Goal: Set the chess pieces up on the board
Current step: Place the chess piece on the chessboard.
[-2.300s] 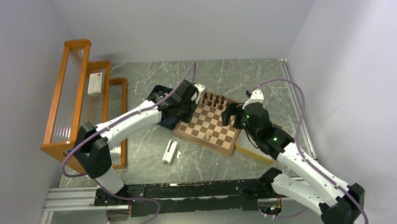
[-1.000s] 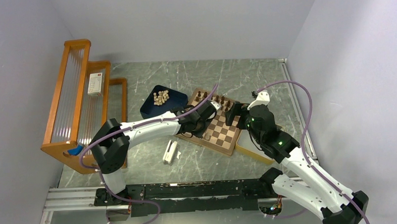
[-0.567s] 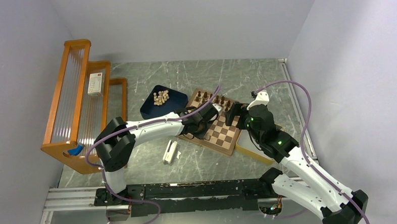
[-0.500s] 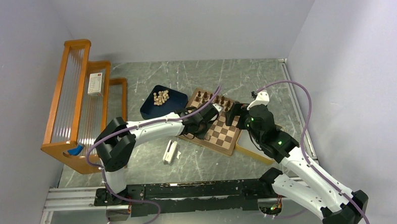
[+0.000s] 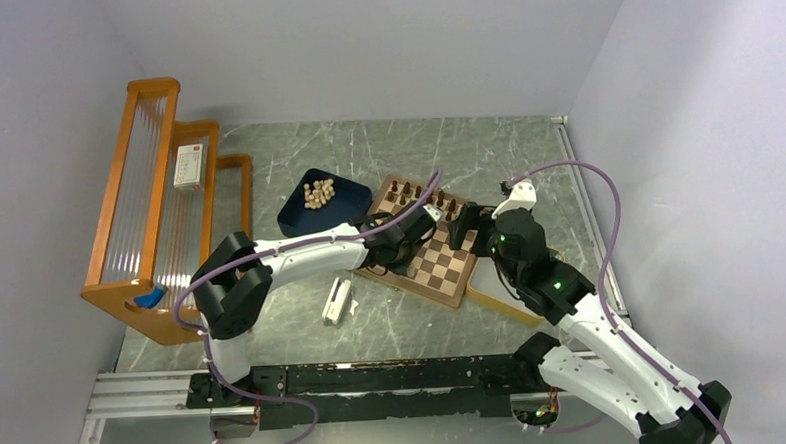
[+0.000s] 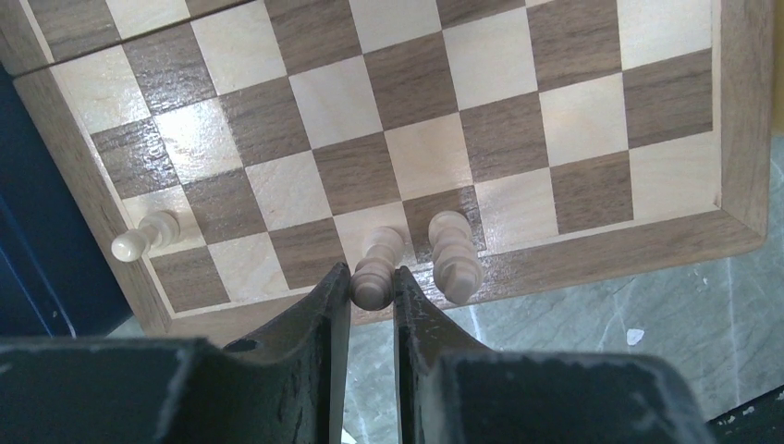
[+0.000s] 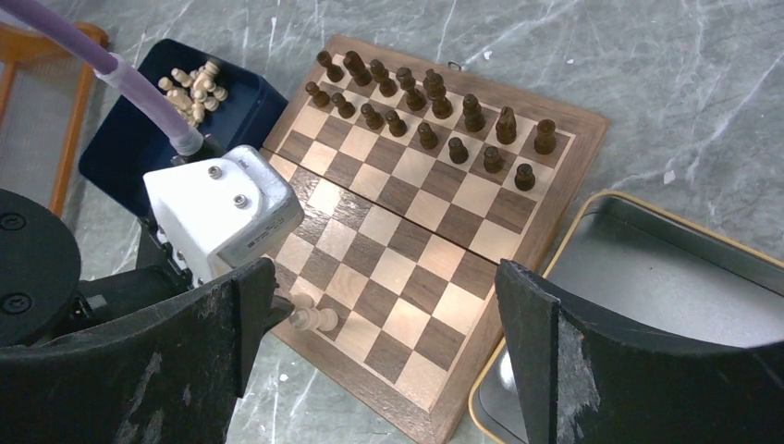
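Observation:
The board (image 5: 439, 263) lies mid-table. Dark brown chess pieces (image 7: 425, 102) stand in two rows along its far side. My left gripper (image 6: 373, 289) is shut on a pale tan piece (image 6: 374, 270), which stands on a light square in the board's nearest row. Another pale piece (image 6: 455, 256) stands just right of it, and a third (image 6: 146, 237) stands by the board's left rim. In the top view the left gripper (image 5: 402, 254) is low over the board's near-left part. My right gripper (image 7: 386, 277) is wide open and empty, hovering above the board's right side (image 5: 466, 229).
A dark blue tray (image 5: 299, 214) holding several loose pale pieces (image 5: 318, 192) sits left of the board. A pale yellow-rimmed tray (image 7: 647, 277) lies at the board's right under the right arm. An orange wooden rack (image 5: 157, 192) stands far left. A small white object (image 5: 337, 301) lies on the table.
My left gripper has moved down to the board's near row, shut on a pale piece. The right arm has barely moved.

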